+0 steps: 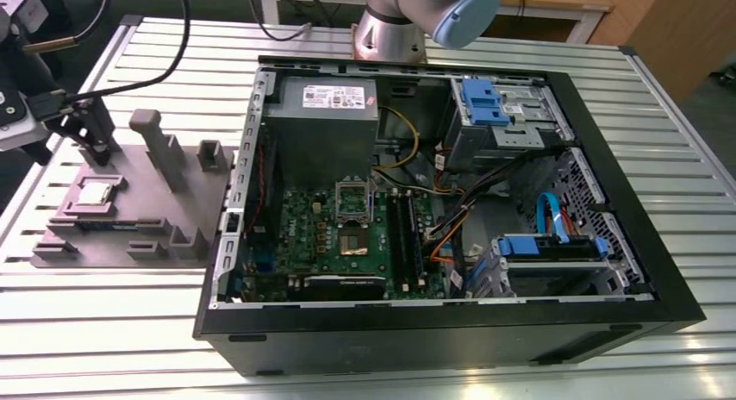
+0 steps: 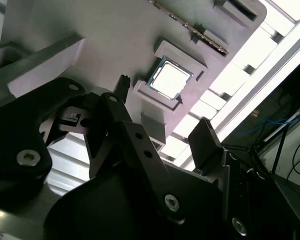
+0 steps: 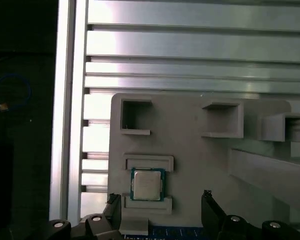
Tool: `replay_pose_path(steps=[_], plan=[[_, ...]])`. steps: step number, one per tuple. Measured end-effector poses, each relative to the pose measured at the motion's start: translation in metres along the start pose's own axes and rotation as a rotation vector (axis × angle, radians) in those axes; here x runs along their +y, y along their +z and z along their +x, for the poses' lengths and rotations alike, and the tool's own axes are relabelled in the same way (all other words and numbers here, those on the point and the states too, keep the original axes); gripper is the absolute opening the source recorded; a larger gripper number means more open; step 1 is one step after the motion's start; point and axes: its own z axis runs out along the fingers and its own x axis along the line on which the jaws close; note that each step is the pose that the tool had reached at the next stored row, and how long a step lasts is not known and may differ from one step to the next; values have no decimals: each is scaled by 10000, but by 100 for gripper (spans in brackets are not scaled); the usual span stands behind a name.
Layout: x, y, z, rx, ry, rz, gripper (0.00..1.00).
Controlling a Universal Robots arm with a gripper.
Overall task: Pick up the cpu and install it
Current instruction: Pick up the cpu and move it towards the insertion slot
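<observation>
My claw point(image 3: 160, 198) hangs over the cpu point(image 3: 147, 184), seated in a holder point(image 1: 144, 209) pocket on the surface point(image 1: 115, 331); the computer case point(image 1: 460, 335) sits to the exterior view's right.

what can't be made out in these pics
- Inside of the socket frame, exterior view: too small to tell its state.
- Underside of the cpu, first wrist view: hidden, since it lies flat in the grey holder.
- Body of the pincer, first wrist view: cut off by the picture's edge.
</observation>
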Motion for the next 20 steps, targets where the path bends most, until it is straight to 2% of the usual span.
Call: replay_pose_path(steps=[5,20], plan=[[-3,83,1,10,1,1,74],[-4,90,1,12,2,0,74]])
